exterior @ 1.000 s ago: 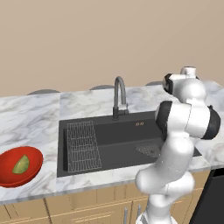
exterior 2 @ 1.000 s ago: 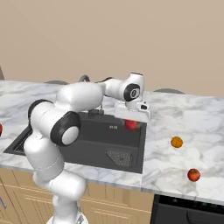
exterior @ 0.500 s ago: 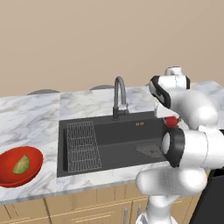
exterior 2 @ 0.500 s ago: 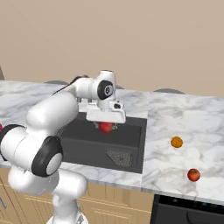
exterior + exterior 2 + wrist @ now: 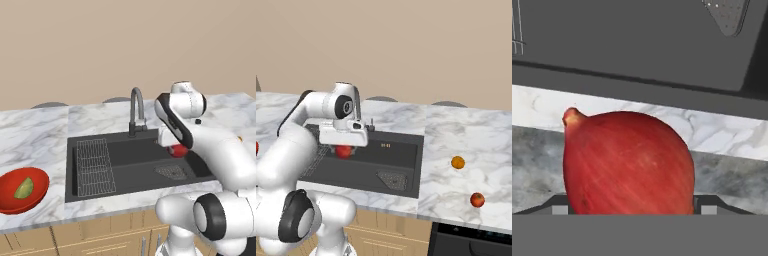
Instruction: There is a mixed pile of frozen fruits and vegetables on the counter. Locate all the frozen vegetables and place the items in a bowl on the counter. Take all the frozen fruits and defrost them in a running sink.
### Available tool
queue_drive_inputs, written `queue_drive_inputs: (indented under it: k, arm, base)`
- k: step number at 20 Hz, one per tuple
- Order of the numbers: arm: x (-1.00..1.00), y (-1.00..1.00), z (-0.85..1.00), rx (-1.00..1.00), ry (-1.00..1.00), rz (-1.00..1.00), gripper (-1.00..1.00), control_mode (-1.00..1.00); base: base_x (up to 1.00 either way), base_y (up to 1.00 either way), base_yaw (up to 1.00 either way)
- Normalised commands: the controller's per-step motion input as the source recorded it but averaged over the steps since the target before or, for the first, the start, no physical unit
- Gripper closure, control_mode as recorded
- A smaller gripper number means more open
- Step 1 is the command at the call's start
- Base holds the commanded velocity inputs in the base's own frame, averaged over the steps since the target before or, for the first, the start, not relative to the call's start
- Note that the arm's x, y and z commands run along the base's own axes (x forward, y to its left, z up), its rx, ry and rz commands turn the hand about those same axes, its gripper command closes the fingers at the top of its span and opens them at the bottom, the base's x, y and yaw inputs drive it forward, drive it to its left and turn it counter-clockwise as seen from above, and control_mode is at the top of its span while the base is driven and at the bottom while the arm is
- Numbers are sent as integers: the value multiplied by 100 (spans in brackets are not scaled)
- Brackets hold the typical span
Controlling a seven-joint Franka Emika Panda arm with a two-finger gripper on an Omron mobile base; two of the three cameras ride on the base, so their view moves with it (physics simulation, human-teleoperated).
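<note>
My gripper [image 5: 172,145] [image 5: 344,145] hangs over the dark grey sink [image 5: 125,172] [image 5: 401,157], shut on the pinkish-red round vegetable [image 5: 178,150] [image 5: 344,151]. In the hand view this vegetable [image 5: 629,160] sits between the fingertips [image 5: 709,206], with the basin and the marble edge below it. At the far left of the counter [image 5: 35,135] stands the red bowl [image 5: 39,181] with the yellow-green wedge [image 5: 24,188] inside. Right of the sink lie the orange ball [image 5: 457,162] and the small red ball [image 5: 477,200].
The grey gooseneck tap [image 5: 136,111] rises behind the sink, close to the arm. A wire grid rack [image 5: 94,167] covers the basin's left part, and the angular drain [image 5: 390,179] lies toward its front right. Light wooden cabinets run below the counter.
The arm has swung left across the sink, carrying the pinkish-red vegetable from the basin's right side toward its middle. The bowl and the two balls have stayed put.
</note>
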Motion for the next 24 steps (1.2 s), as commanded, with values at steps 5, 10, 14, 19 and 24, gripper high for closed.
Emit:
queue_drive_inputs:
  k: [5, 10, 14, 19, 24]
  arm:
    - [-52, 97, 18, 5, 4, 9, 100, -100]
    - [-43, 98, 11, 5, 3, 11, 100, -100]
    - [-23, 100, 14, 2, 4, 11, 100, -100]
    - [-13, 100, 5, 0, 2, 8, 100, -100]
    - [3, 100, 26, -3, 4, 5, 100, -100]
  base:
    - [0, 0, 0]
    - [0, 0, 0]
    - [0, 0, 0]
    - [0, 0, 0]
    - [0, 0, 0]
